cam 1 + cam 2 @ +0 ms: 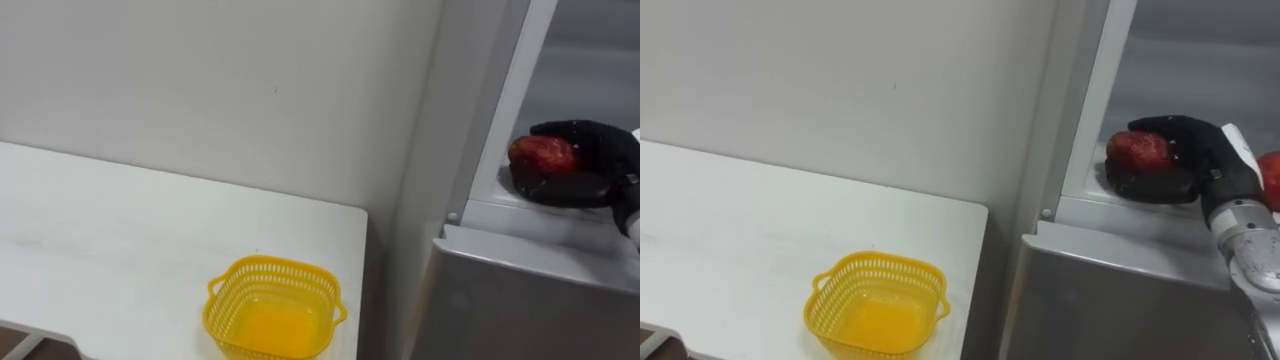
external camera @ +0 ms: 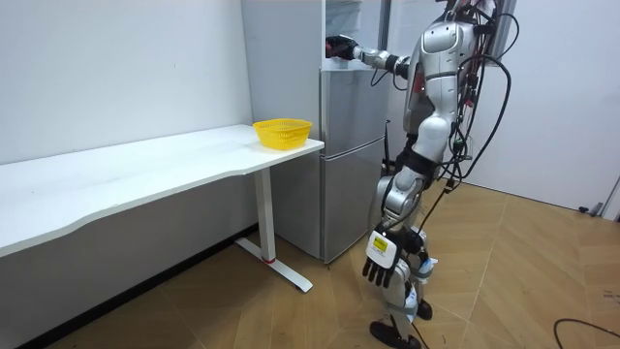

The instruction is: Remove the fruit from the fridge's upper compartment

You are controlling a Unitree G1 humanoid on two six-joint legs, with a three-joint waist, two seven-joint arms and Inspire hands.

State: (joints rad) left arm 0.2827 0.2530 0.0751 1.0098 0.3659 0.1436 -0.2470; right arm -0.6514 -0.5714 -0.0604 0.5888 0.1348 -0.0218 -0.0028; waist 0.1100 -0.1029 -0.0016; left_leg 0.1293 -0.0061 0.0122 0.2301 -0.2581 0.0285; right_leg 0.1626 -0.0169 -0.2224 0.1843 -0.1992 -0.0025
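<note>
Inside the open upper fridge compartment [image 1: 590,90], my black right hand [image 1: 598,165] [image 1: 1196,150] is curled round a red fruit [image 1: 543,153] [image 1: 1139,148] just above the compartment's floor, near its left front edge. Part of a second red fruit [image 1: 1271,178] shows behind my wrist at the right. In the room view I stand facing the grey fridge [image 2: 349,155], right arm stretched up into its top section with the hand [image 2: 339,46] there. My left hand [image 2: 381,258] hangs low by my leg with relaxed fingers and holds nothing.
An empty yellow mesh basket [image 1: 272,308] [image 2: 282,131] sits on the white table [image 1: 100,230] near the corner closest to the fridge. The lower fridge door [image 1: 530,300] is closed. A plain wall backs the table; wooden floor [image 2: 504,281] lies behind me.
</note>
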